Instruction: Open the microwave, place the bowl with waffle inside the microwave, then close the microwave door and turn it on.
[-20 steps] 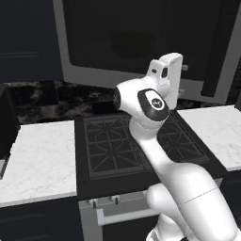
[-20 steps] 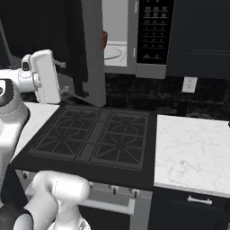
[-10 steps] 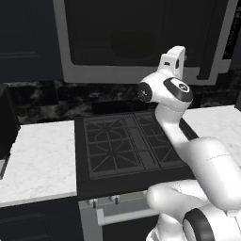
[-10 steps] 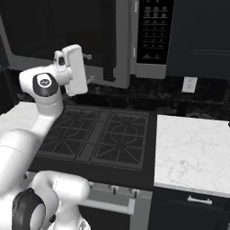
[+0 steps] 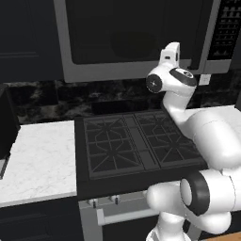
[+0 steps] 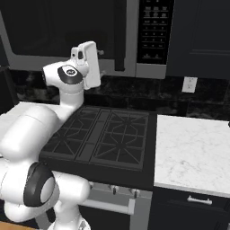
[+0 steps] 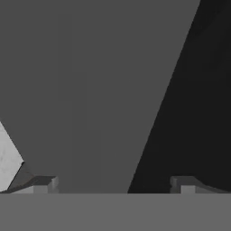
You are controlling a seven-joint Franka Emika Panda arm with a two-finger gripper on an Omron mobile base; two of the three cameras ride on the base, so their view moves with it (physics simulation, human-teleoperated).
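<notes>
The microwave (image 5: 141, 70) hangs above the stove, its black button panel (image 6: 155, 31) at the right. The microwave door (image 5: 132, 33), dark glass in a silver-grey frame, lies flat or nearly flat across the front, with its dark handle bar (image 6: 120, 36) beside the panel. My gripper (image 7: 115, 184) is open with nothing between its fingertips (image 7: 45, 182). Its hand (image 5: 170, 52) points at the door's lower frame, right up against it, and stands left of the handle (image 6: 90, 63). The bowl and the waffle are hidden behind the door.
A black gas stove (image 5: 136, 143) sits right below the hand. White marble counters flank it on the left (image 5: 37, 164) and right (image 6: 193, 152). A wall outlet (image 6: 189, 84) is on the dark backsplash. Dark cabinets surround the microwave.
The door has swung from partly open to flat against the microwave, with my hand moving along with it. The bowl, visible inside a second ago, is now covered.
</notes>
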